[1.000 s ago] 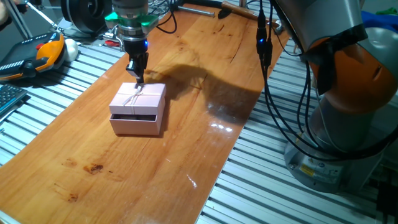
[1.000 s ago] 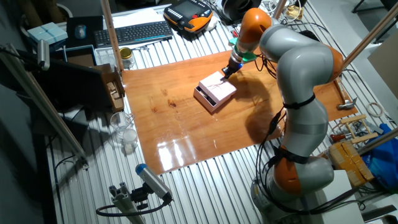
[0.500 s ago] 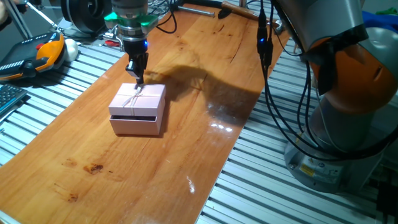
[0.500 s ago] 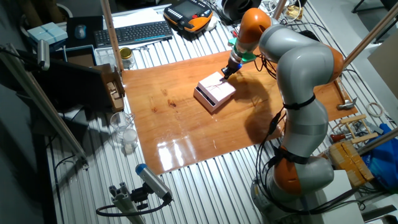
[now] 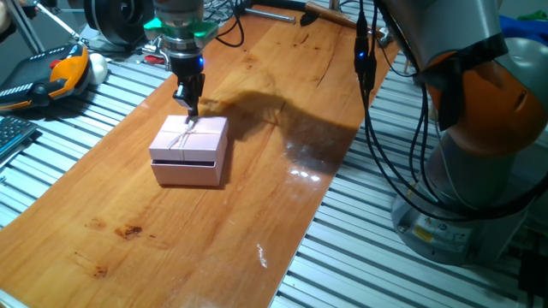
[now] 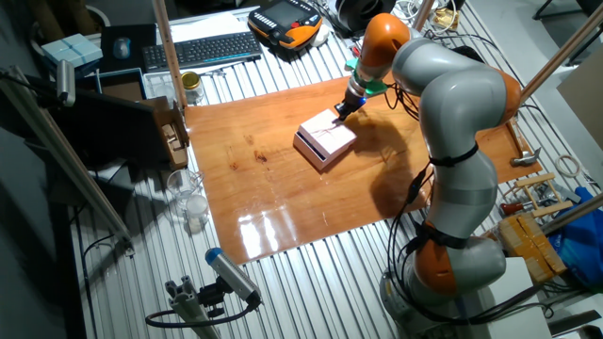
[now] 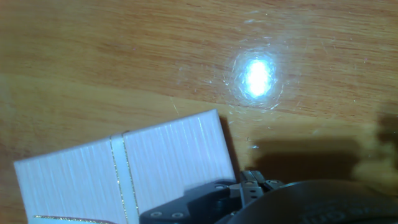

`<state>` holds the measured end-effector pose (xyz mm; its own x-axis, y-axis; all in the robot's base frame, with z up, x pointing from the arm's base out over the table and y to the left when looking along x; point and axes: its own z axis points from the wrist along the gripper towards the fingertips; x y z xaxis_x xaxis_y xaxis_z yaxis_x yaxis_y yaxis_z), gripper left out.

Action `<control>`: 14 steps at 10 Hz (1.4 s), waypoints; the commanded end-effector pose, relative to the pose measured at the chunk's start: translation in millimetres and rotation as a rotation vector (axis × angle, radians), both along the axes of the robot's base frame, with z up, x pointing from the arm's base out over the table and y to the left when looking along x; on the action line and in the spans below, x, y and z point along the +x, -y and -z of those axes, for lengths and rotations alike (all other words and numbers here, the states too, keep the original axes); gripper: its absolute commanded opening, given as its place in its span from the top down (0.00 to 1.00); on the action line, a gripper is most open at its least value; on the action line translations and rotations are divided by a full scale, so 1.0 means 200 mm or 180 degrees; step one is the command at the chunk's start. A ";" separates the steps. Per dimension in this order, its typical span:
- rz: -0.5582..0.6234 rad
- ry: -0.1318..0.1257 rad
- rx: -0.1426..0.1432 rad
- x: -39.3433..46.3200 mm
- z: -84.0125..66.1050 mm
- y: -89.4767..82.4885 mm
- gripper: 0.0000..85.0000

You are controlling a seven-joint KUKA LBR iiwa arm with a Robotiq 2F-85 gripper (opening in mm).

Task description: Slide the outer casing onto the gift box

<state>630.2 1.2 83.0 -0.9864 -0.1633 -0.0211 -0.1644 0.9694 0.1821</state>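
Nearly done, by the look of it: the outer casing (image 5: 190, 137) sits over the gift box (image 5: 193, 162) on the wooden tabletop (image 5: 257, 197), and from the near side only a dark slot shows under the casing's top edge, with no tan squares to be seen. I'd judge that what is left is a last small push to seat the casing fully, and then letting go; whether the two pieces are already flush I cannot tell from where these cameras stand.

The pink stack lies toward the left part of the board, closer to its far end. The arm reaches over from the right, elbow high, with its wrist turned straight down so the claw (image 5: 189, 105) points at the far edge of the casing, right where the thin string (image 5: 181, 137) crosses the top. Its tips look drawn close together and seem to touch the casing's far rim, pressing rather than gripping, though I can't be sure it holds nothing. From the hand camera, the casing's ribbed top (image 7: 124, 168) fills the lower left.
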 end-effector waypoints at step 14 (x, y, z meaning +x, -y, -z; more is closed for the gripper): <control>0.0048 0.0016 -0.0049 -0.063 0.00 -0.04 1.00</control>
